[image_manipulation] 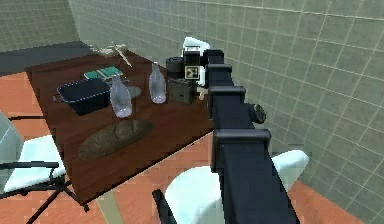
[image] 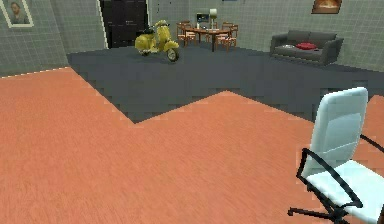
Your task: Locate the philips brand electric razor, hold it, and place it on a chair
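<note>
In the arm side view my arm (image_manipulation: 240,140) reaches out over a dark wooden table (image_manipulation: 150,145). Its two white marker squares (image_manipulation: 190,60) stand at the far end, with the gripper (image_manipulation: 180,90) as a dark body just left of them, above the tabletop. A small dark boxy shape sits at the gripper, and I cannot tell whether the gripper holds anything. Two clear bottles (image_manipulation: 120,97) (image_manipulation: 157,84) stand left of the gripper. White chairs stand at the table's near side (image_manipulation: 205,190) and at its left (image_manipulation: 25,160). A white office chair (image: 345,150) is at the forward view's right.
On the table lie a dark tray (image_manipulation: 84,93), a green flat item (image_manipulation: 98,73) and pale objects (image_manipulation: 112,48) at the far end. A tiled wall runs behind it. Ahead are a yellow scooter (image: 157,42), a dining set (image: 210,33), a grey sofa (image: 305,45) and open floor.
</note>
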Robot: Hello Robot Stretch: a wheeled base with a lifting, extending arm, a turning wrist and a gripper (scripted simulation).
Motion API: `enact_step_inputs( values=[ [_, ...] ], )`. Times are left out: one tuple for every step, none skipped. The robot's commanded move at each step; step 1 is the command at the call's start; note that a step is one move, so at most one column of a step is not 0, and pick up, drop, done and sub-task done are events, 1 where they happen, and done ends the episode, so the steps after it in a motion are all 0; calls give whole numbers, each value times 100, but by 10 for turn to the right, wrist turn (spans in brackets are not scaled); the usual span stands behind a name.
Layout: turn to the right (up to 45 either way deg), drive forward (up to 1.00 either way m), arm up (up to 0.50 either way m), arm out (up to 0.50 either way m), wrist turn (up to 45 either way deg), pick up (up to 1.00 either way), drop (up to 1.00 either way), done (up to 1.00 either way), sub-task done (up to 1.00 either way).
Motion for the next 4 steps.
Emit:
enact_step_inputs(
  values=[
    [0, 0, -34, 0, 0, 0, 0, 0, 0],
    [0, 0, -50, 0, 0, 0, 0, 0, 0],
    [0, 0, 0, 0, 0, 0, 100, 0, 0],
    [0, 0, 0, -10, 0, 0, 0, 0, 0]
  ],
)
